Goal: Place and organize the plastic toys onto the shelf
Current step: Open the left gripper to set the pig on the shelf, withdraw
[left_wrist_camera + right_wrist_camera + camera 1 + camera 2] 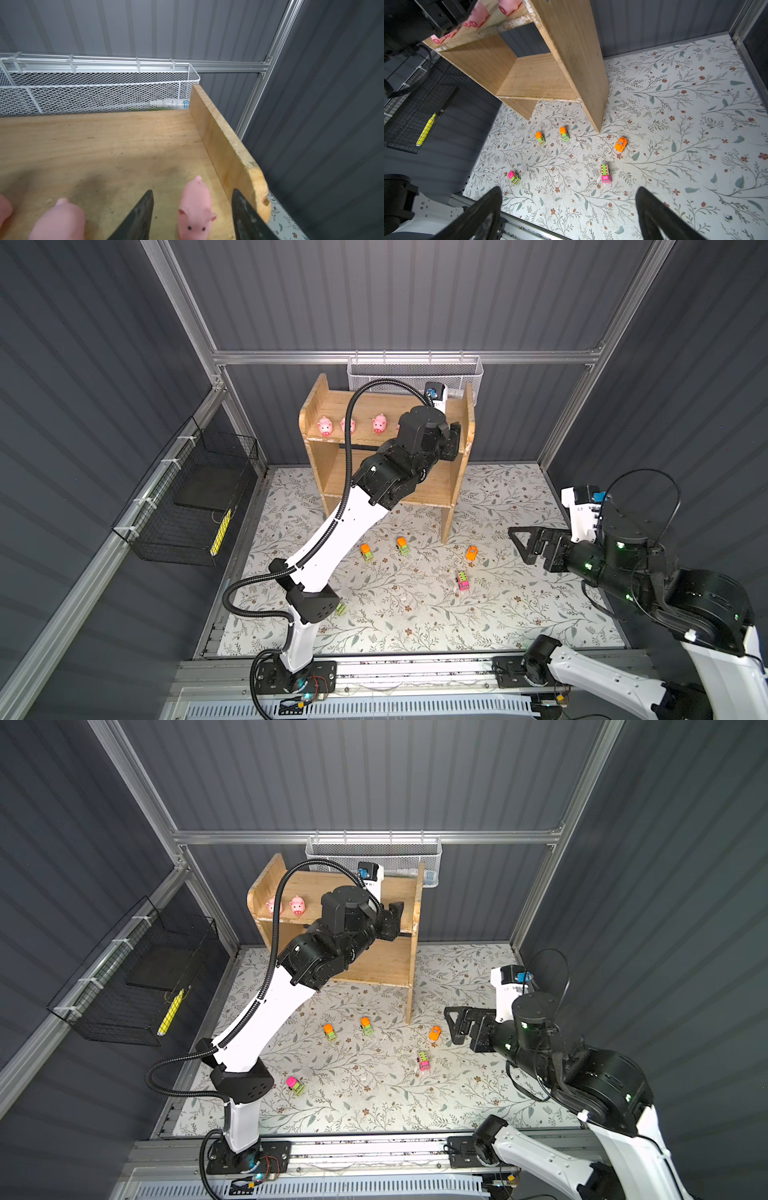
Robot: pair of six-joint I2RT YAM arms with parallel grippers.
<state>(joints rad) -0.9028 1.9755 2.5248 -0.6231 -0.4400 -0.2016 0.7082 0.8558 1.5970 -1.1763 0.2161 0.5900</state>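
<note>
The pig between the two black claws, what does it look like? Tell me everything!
The pig is small, round and soft pink, matte like rubber, with two little ears, black dot eyes and a nub of a tail. It stands upright on the shelf's top board, facing the wrist camera, close beside the side panel. The open left gripper straddles it without touching.

vehicle (pixel 340 609) mostly hidden behind left arm (pixel 345 526); pig (pixel 5 207) cut off.
</note>
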